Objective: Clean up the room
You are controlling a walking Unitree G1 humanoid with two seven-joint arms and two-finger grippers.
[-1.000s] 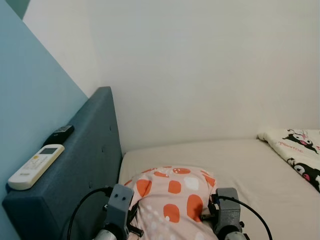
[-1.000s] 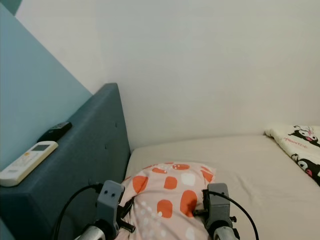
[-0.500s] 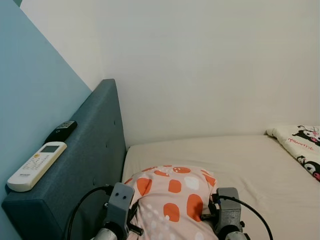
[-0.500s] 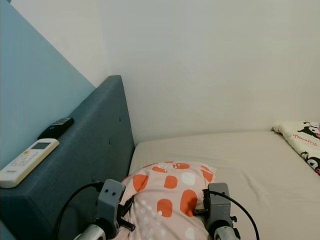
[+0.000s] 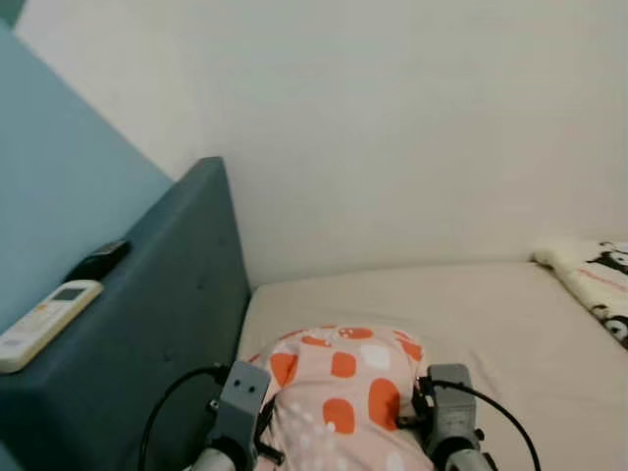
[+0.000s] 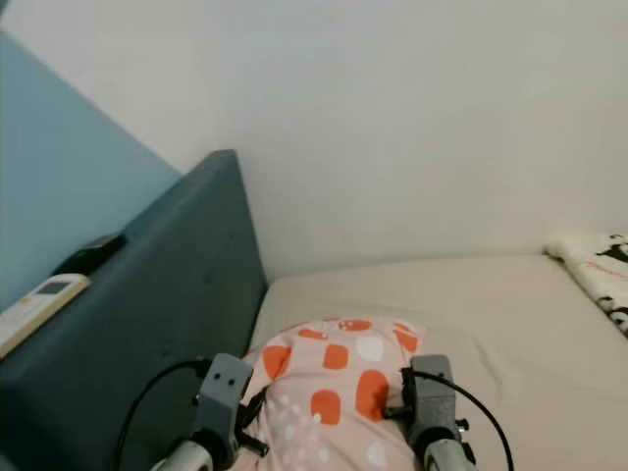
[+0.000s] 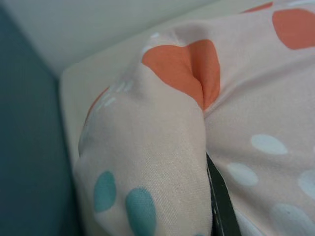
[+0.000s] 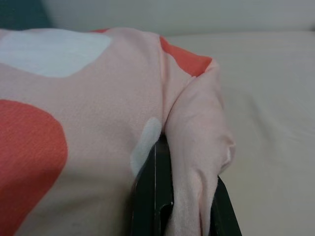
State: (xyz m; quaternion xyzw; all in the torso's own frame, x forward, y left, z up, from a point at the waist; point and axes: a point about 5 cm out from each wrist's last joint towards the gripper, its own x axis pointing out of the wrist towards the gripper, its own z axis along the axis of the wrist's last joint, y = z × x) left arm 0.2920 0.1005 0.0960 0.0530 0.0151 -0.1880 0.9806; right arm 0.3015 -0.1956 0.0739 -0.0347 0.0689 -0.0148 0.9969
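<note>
Left gripper [image 5: 263, 424] and right gripper [image 5: 417, 412] — each clamping pillow [image 5: 339, 388] edges, pillow between them

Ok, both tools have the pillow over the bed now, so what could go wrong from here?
1. Each hold is only a pinched fold of fabric: the left tool and right tool each grip an edge of the pillow, so a fold could slip free.
2. The pillow hangs close to the headboard; swinging left might brush it and knock off the white remote or black remote lying on top.
</note>
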